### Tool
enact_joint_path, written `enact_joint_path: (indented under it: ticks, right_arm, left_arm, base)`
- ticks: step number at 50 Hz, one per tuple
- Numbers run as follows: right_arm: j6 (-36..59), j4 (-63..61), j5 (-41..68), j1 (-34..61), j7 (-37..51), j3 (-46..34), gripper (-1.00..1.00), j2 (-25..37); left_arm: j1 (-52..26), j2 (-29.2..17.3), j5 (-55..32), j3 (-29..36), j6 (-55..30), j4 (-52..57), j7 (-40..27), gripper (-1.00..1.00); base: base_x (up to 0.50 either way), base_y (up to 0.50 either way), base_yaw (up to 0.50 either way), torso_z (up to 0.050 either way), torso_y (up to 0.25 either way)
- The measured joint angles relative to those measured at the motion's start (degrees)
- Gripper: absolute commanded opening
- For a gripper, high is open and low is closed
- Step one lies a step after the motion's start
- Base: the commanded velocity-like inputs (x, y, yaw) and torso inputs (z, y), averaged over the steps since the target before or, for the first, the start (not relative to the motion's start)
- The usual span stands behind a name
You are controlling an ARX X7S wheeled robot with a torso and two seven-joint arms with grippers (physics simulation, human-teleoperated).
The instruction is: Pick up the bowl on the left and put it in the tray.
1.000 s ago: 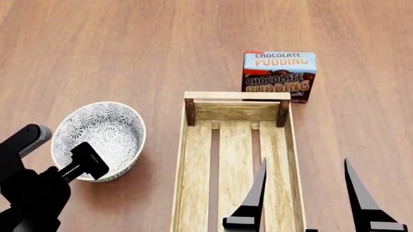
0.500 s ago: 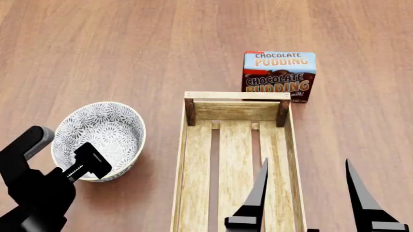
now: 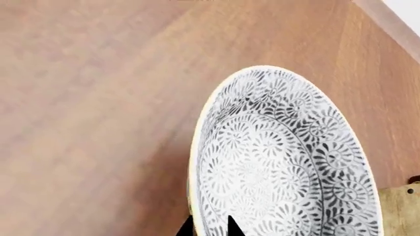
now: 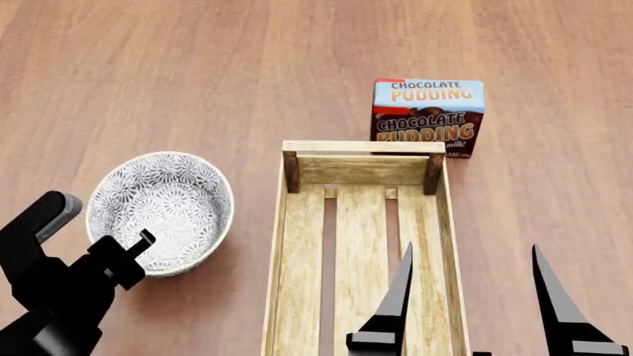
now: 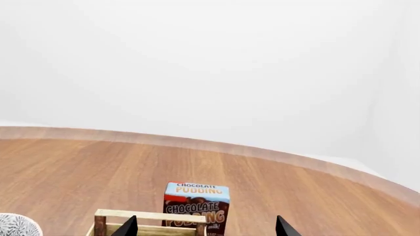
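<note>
The floral grey-blue bowl (image 4: 163,204) sits left of the tray (image 4: 364,146), a light-wood slatted crate. My left gripper (image 4: 136,248) is at the bowl's near rim. In the left wrist view its two fingertips straddle that rim, one inside and one outside, and the left gripper (image 3: 208,227) is shut on the bowl (image 3: 282,157). My right gripper (image 4: 470,252) hangs open above the tray's near right part, holding nothing. In the right wrist view the right gripper (image 5: 206,221) points over the tray (image 5: 149,216) toward the far end, and an edge of the bowl (image 5: 16,227) shows.
A chocolate pudding box (image 4: 428,115) stands upright just beyond the tray's far right corner, also seen as the pudding box (image 5: 195,204) from the right wrist. The wooden table (image 4: 148,74) stretches on around them. Its far edge (image 5: 295,157) meets a white wall.
The left fingers have closed onto the bowl's near rim. The bowl has shifted slightly away and to the right. The right arm has barely moved.
</note>
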Motion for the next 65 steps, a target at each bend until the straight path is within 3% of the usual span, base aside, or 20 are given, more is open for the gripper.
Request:
enact_joint_path:
  ticks: [31, 65]
  right_arm:
    - [-0.06, 0.08, 0.61, 0.11, 0.58, -0.12, 1.00, 0.51]
    - [-0.02, 0.02, 1.01, 0.25, 1.26, -0.58, 1.00, 1.05]
  left_arm:
    - [-0.01, -0.51, -3.12, -0.05, -0.30, 1.43, -1.91, -1.00]
    - [0.37, -2.39, -9.35, -0.33, -5.47, 15.80, -7.69, -1.00]
  base:
    - [0.00, 0.00, 0.00, 0.000, 0.000]
    - [0.00, 0.00, 0.00, 0.000, 0.000]
